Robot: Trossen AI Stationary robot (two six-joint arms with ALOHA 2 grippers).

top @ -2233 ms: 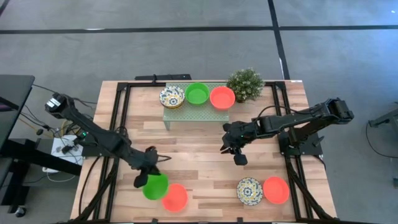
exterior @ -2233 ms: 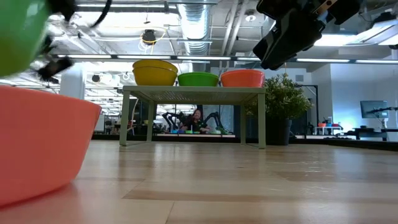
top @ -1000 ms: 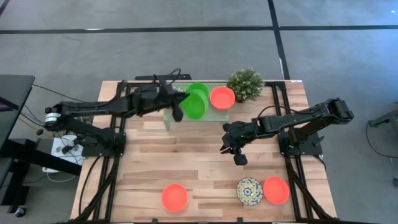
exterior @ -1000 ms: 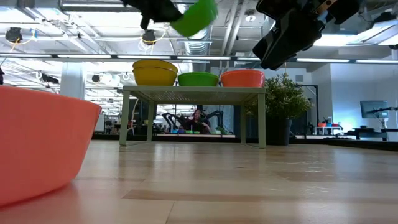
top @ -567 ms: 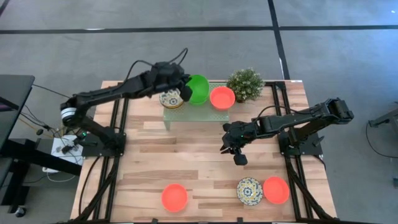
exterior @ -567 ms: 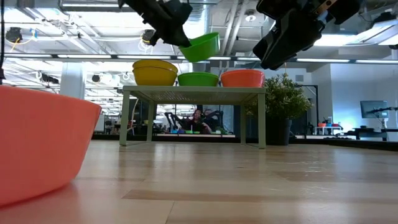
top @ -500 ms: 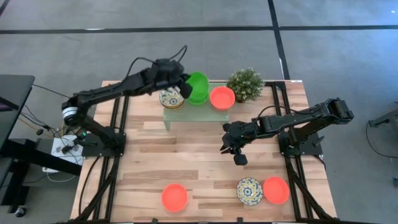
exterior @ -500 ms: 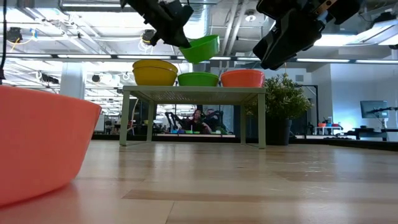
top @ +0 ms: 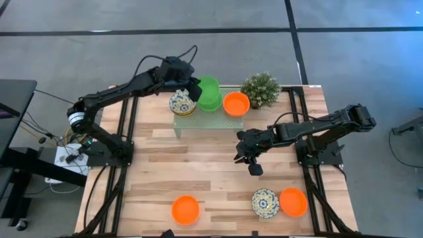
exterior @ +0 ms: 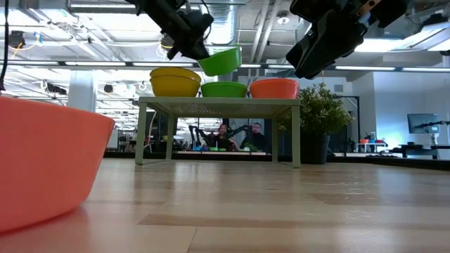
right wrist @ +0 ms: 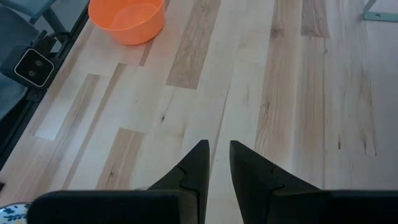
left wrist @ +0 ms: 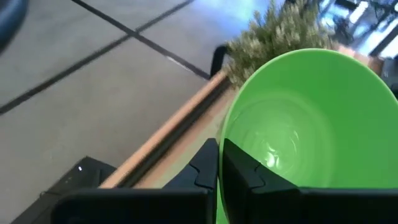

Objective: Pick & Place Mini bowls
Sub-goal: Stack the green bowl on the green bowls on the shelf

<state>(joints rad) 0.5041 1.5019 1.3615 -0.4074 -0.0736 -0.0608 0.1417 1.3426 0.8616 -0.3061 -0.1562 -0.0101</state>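
Note:
My left gripper (top: 196,93) is shut on a bright green mini bowl (top: 210,92) and holds it over the small green stand (top: 188,121) at the table's far side. In the low view that bowl (exterior: 219,60) hangs just above a second green bowl (exterior: 223,89), which sits on the stand between a patterned bowl (top: 182,104) and an orange bowl (top: 236,104). My right gripper (top: 246,158) hovers over the table's middle, holding nothing, its fingers (right wrist: 198,163) a narrow gap apart. My left gripper pinches the green bowl's wall at the rim (left wrist: 222,134), one finger (left wrist: 239,174) inside the bowl and one outside. It comes from the table's left, slanting down. The bowl is lifted clear and tilted, its opening mostly upward.
Near the table's near edge stand an orange bowl (top: 185,209), a patterned bowl (top: 265,202) and another orange bowl (top: 293,201). A potted plant (top: 260,89) stands right of the stand. Bare wood lies across the table's middle. People show in the room behind.
My left gripper has carried the green bowl toward the far edge, from in front of the stand to over the stand's middle. The bowl has turned from nearly level to tilted. The grip has stayed shut.

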